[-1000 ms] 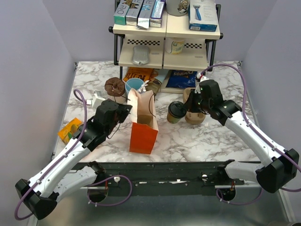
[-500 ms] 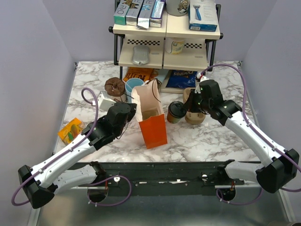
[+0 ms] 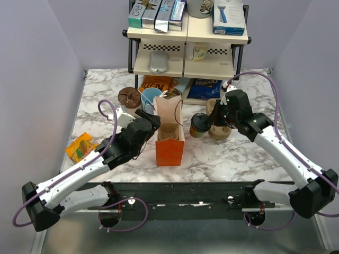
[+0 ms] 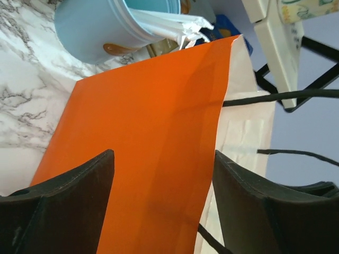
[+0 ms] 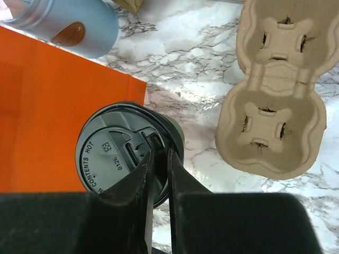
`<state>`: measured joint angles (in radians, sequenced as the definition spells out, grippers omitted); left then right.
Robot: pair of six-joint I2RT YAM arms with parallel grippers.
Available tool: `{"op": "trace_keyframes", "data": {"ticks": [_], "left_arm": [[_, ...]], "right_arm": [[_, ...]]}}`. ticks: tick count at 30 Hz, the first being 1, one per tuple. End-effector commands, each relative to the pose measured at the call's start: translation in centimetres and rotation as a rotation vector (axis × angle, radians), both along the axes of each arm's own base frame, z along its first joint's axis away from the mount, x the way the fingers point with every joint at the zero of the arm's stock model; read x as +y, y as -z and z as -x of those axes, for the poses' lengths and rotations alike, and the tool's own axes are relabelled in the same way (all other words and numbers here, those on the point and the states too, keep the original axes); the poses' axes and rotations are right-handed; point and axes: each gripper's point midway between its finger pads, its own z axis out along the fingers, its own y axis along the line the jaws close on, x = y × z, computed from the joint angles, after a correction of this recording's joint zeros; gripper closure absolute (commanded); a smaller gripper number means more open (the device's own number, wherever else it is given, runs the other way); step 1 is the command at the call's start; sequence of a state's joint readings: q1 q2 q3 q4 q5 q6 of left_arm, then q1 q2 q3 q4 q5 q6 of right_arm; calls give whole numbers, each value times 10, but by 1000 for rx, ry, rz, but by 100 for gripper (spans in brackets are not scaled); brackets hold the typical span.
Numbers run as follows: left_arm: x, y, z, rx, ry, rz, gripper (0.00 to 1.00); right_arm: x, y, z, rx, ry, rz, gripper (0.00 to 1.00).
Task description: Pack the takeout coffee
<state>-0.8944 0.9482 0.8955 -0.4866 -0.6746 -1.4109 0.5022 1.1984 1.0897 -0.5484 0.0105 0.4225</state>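
The takeout coffee (image 3: 199, 123), a brown cup with a black lid (image 5: 114, 153), sits right of the orange paper bag (image 3: 169, 151). My right gripper (image 3: 209, 122) is shut on the lid's rim, its fingers (image 5: 143, 174) pinching the near edge. The bag stands upright with its mouth open and its black handles up. My left gripper (image 3: 152, 119) is at the bag's left side. In the left wrist view its fingers (image 4: 79, 196) stand wide apart with the bag's orange wall (image 4: 137, 148) between them, not clamped.
A light blue cup (image 3: 152, 95) stands behind the bag. Brown pulp cup carriers (image 3: 219, 129) lie just right of the coffee. A two-tier shelf rack (image 3: 188, 47) with snack bags under it fills the back. A yellow packet (image 3: 79, 146) lies at the left.
The left gripper has swung the bag right and upright, then opened and let go of its edge. The right gripper and the coffee have barely moved.
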Motion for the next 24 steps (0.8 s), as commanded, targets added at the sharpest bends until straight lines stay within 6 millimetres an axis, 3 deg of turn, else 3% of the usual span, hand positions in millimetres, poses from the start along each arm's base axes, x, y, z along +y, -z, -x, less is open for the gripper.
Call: {"op": "trace_keyframes", "data": {"ticks": [1, 10, 14, 18, 24], "left_arm": [[1, 7, 16, 41, 93, -90, 16], [-21, -10, 31, 63, 335, -208, 5], [-11, -1, 35, 129, 349, -306, 1], [-24, -6, 44, 132, 481, -294, 1], [-14, 7, 50, 255, 503, -342, 1]], "right_arm": [[-5, -3, 4, -23, 0, 16, 100], [-7, -5, 5, -32, 2, 14, 99], [-9, -9, 7, -48, 4, 11, 99], [-11, -12, 8, -63, 9, 10, 99], [-13, -16, 9, -78, 12, 6, 99]]}}
